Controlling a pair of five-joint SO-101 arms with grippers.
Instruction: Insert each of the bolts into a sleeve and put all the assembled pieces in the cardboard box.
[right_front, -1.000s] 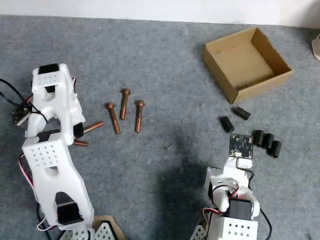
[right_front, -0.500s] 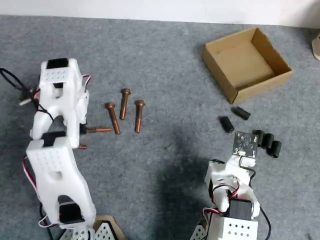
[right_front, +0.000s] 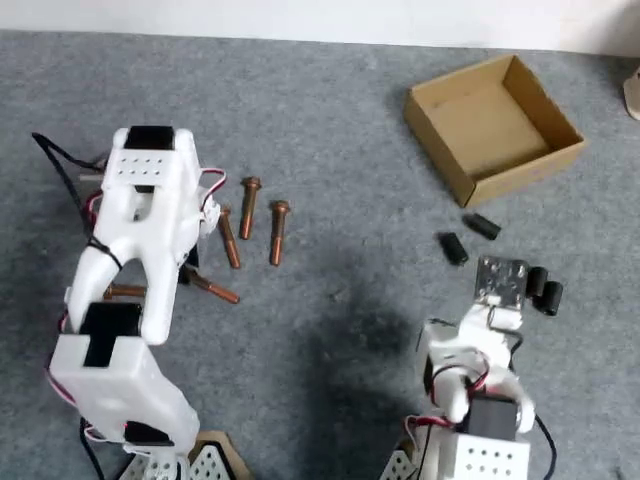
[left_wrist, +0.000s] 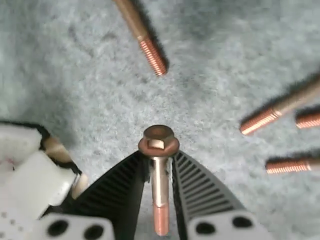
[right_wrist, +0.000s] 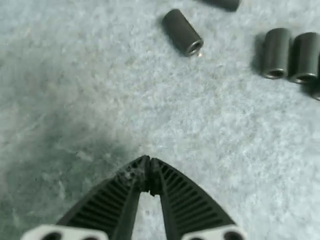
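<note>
High view: the cardboard box (right_front: 490, 125) sits at the desk's (right_front: 350, 330) two o'clock, the sleeves (right_front: 453, 248) at three, and the loose bolts (right_front: 278, 232) at nine.

Left wrist view: the left gripper (left_wrist: 159, 159) pinches one bolt (left_wrist: 158, 144) by its shank.

Right wrist view: the right gripper (right_wrist: 149, 175) is pressed together, with sleeves lying ahead of it.

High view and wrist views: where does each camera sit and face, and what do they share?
High view: fixed above the table, looking down on both arms, loose bolts, sleeves, cardboard box.
Left wrist view: on that wrist, looking along the left gripper, shut on a bolt.
Right wrist view: on that wrist, looking past the shut right gripper at sleeves.
Shared: sleeves, high and right wrist.
</note>
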